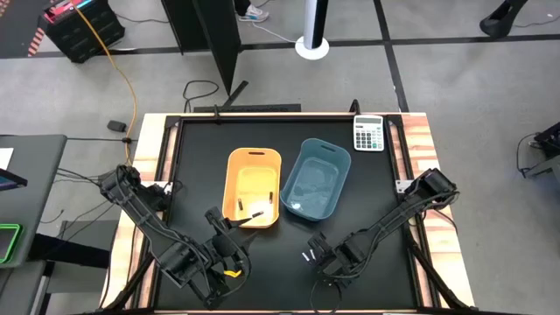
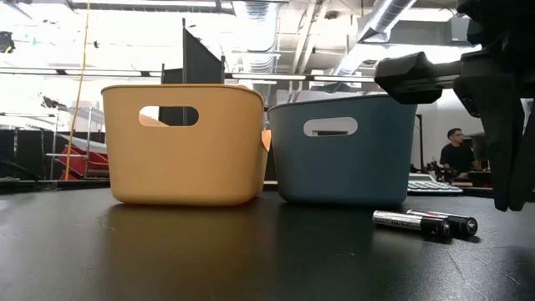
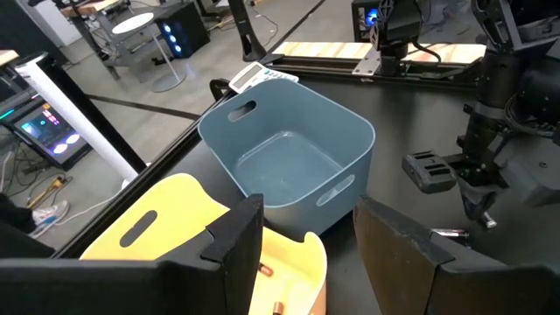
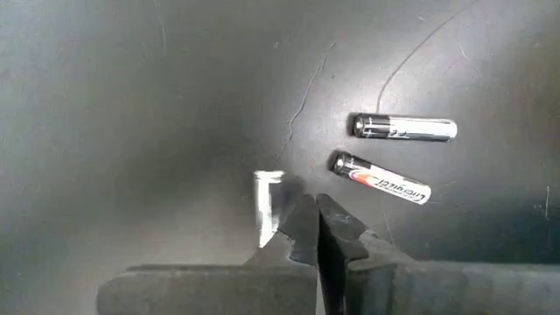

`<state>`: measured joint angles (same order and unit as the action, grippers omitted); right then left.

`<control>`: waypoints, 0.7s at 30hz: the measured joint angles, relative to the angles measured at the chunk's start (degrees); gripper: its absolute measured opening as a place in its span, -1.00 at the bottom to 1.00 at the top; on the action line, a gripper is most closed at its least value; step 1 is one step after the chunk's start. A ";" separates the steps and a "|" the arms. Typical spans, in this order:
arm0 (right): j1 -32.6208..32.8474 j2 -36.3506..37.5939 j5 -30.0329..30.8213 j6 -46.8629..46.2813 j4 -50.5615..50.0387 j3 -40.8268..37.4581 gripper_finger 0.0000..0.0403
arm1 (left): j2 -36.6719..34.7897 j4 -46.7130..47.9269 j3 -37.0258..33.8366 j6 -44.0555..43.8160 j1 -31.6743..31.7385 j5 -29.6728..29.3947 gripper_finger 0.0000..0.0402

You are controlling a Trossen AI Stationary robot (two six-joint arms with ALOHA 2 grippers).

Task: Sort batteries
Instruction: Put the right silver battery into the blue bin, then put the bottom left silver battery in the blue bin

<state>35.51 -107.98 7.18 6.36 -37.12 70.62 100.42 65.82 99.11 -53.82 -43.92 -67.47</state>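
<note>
Two batteries lie side by side on the black table near its front edge: a silver-and-black one point(image 4: 404, 129) and a silver-white one with a black end and red print point(image 4: 381, 178), also in the low view point(image 2: 425, 222). My right gripper point(image 4: 316, 214) points down just beside them, fingers shut with nothing between them. A pale blurred oblong point(image 4: 269, 208) shows next to its fingertips. My left gripper point(image 3: 306, 226) hangs open above the near end of the yellow bin point(image 1: 254, 185). Small dark batteries point(image 1: 249, 210) lie on that bin's floor. The blue bin point(image 1: 315, 178) stands to the yellow bin's right. My right gripper's shut fingertips point(image 4: 302, 219) stand right beside the pale oblong point(image 4: 269, 214), coming from above. I cannot tell whether they touch it or what it is.
A grey-white calculator point(image 1: 368, 133) lies at the table's far right corner. The two bins stand close together mid-table. Bare black table point(image 1: 367, 201) stretches right of the blue bin and along the front edge. A person sits in the room behind point(image 2: 456, 150).
</note>
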 joint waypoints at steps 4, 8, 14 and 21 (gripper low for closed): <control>0.00 0.02 0.00 -1.73 -1.00 -0.01 -0.87 | 0.00 0.02 0.00 0.00 0.00 0.01 -0.14; 0.71 2.09 0.33 -6.38 -7.70 -0.01 -0.60 | -0.01 0.02 0.00 0.00 0.00 0.01 -0.14; 6.58 4.57 0.14 -13.47 -9.30 -0.16 -0.07 | -0.02 0.19 0.00 0.07 0.01 0.06 -0.14; 12.18 0.18 4.74 -16.73 -5.97 -0.63 0.15 | -0.02 0.25 0.00 0.50 0.02 0.06 -0.14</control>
<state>47.69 -107.80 11.92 -10.37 -43.09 70.00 100.40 66.07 99.11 -53.33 -43.90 -67.42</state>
